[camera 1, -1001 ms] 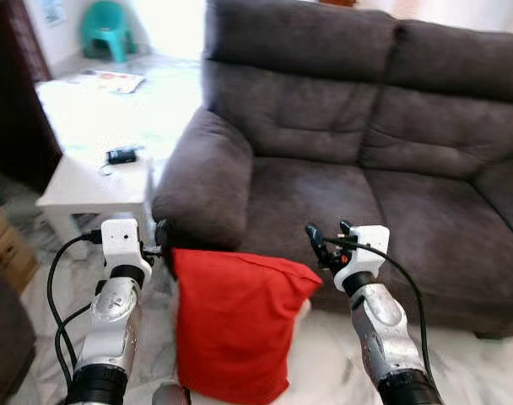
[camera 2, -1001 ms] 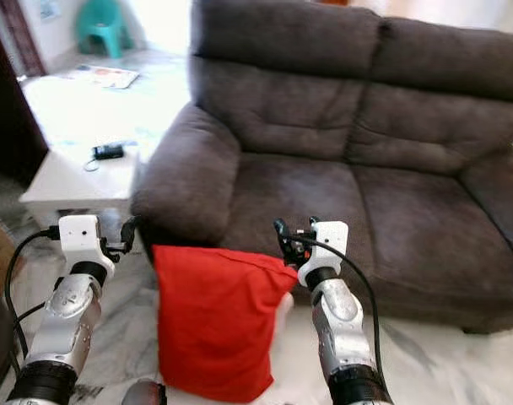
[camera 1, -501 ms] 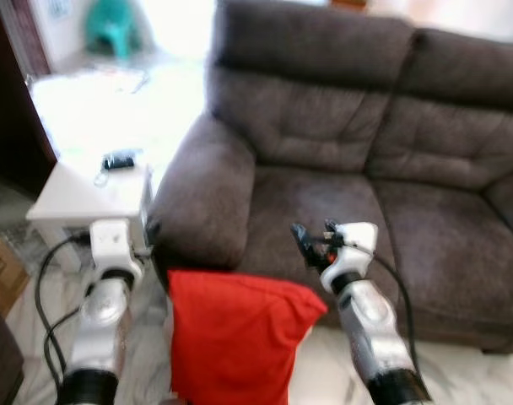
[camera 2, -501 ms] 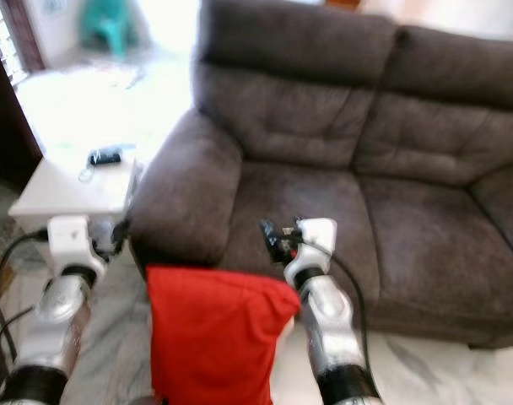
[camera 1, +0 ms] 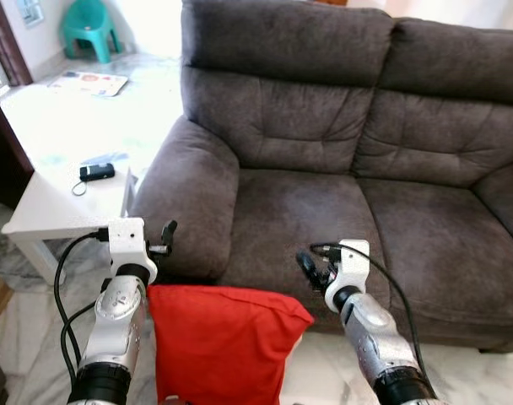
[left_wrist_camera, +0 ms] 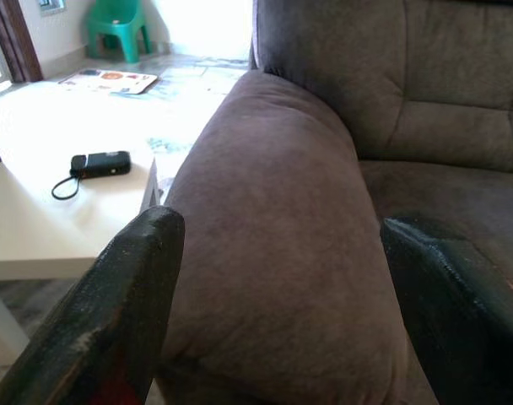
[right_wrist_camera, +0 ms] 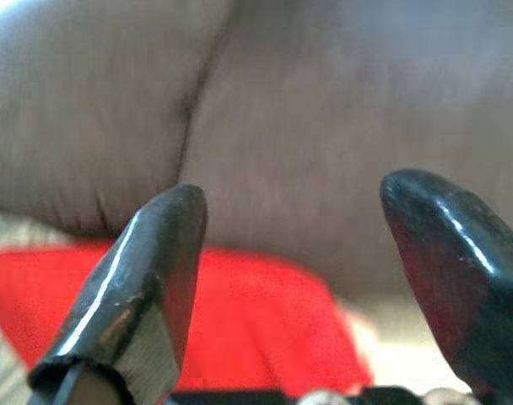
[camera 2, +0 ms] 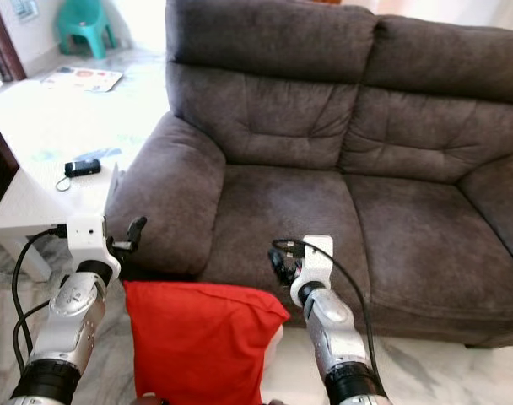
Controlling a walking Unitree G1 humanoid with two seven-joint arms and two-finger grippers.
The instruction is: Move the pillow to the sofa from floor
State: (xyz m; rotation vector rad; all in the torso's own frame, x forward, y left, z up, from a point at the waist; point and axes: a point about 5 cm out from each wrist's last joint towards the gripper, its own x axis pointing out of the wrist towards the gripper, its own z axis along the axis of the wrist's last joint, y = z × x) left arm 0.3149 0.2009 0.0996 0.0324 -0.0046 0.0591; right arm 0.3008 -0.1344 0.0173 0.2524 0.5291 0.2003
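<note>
- The right arm sits lower against the sofa than a second ago, and the whole scene has shifted with the head camera; the red pillow (camera 1: 223, 342) now shows lower in view, its top edge below the seat front.
- Left pincer (camera 1: 166, 239) hovers just beside the sofa's left armrest (camera 1: 189, 202), above the pillow's upper left corner, apart from the fabric. Its wrist view shows the two black fingers (left_wrist_camera: 130, 312) spread wide with the armrest between and beyond them, so it is released and grasps nothing.
- Right pincer (camera 1: 311, 263) hangs in front of the seat cushion (camera 1: 299, 219), near the pillow's upper right corner but apart from it. In its wrist view the fingers (right_wrist_camera: 147, 287) stand well apart, red cloth visible low between them; released as well.
- The pillow stands upright on the floor (camera 1: 324, 380) between the two arms, close against the front of the dark grey sofa (camera 1: 349, 126).
- A white worktop (camera 1: 45, 211) stands beside the armrest, carrying a small black device with a cord (camera 1: 96, 172).
- Farther back on the pale floor lie a flat printed sheet (camera 1: 88, 82) and a teal plastic stool (camera 1: 88, 25).
</note>
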